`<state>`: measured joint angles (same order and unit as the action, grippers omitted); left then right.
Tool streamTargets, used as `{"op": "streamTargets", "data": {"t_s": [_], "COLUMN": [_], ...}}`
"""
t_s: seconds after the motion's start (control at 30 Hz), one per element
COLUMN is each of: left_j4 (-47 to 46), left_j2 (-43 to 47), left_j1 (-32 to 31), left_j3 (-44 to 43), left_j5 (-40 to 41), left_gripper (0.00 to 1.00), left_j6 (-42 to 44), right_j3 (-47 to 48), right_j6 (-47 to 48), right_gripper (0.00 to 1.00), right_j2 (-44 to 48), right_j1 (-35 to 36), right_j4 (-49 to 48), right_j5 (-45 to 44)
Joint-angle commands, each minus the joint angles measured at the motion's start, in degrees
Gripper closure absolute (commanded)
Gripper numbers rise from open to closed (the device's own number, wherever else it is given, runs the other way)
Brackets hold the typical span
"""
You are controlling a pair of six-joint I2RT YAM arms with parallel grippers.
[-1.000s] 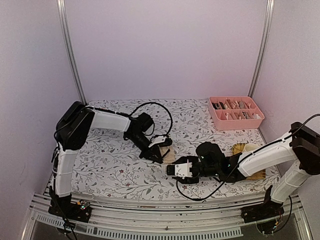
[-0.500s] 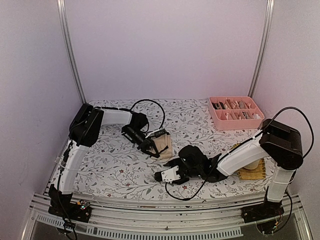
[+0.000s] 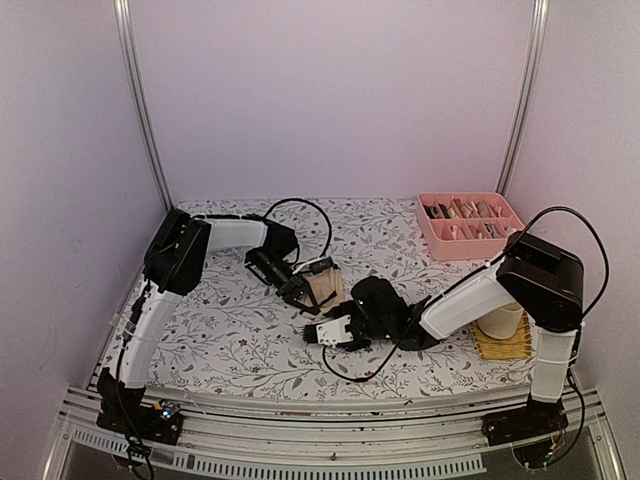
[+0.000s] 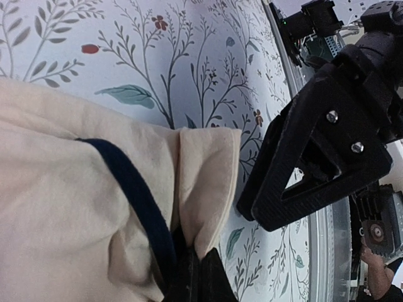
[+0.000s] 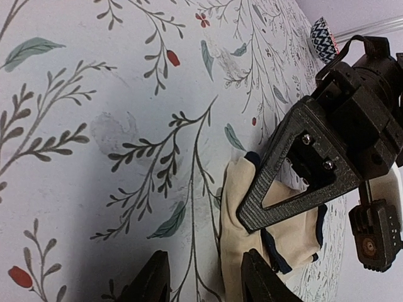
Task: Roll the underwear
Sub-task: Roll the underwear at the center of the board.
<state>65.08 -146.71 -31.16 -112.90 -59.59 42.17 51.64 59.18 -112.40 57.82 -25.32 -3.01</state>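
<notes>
The beige underwear (image 3: 329,284) with dark edging lies bunched on the floral tabletop near the middle. My left gripper (image 3: 303,293) is shut on a fold of it; in the left wrist view the jaws (image 4: 196,278) pinch the cloth (image 4: 63,207) just right of the dark band. My right gripper (image 3: 312,332) hovers low just in front of the garment, open. In the right wrist view the cloth's near edge (image 5: 236,233) lies between its fingers, beside the right finger (image 5: 259,277). No other underwear shows.
A pink compartment tray (image 3: 433,232) holding several rolled items stands at the back right. A pale cup (image 3: 500,320) sits on a yellow mat (image 3: 505,347) at the right edge. Black cables trail from both arms over the floral cloth (image 3: 220,330).
My right arm has swung left and slightly back to the underwear, its jaws narrowing. My left gripper has pulled the cloth slightly back and to the left, still holding it.
</notes>
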Motion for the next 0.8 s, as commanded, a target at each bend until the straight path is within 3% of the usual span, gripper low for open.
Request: {"op": "streamTargets", "data": {"t_s": [0.0, 0.27, 0.77], "left_j4": [1.6, 1.9, 1.9], "left_j2": [-2.8, -2.9, -1.6], "left_j1": [0.5, 0.7, 0.7], "left_j3": [-0.1, -0.3, 0.7], "left_j5": [2.2, 2.5, 4.4], "left_gripper": [1.00, 1.00, 1.00], "left_j6": [0.6, 1.0, 2.8], "right_j3": [1.7, 4.1, 11.2], "right_j6": [0.1, -0.6, -8.0], "right_gripper": [0.60, 0.62, 0.79], "right_j2": [-2.7, -5.2, -7.9], "right_j1": [-1.3, -2.1, -4.3], "right_j4": [1.6, 5.0, 15.5], "right_j5": [-2.1, -3.1, -1.7]}}
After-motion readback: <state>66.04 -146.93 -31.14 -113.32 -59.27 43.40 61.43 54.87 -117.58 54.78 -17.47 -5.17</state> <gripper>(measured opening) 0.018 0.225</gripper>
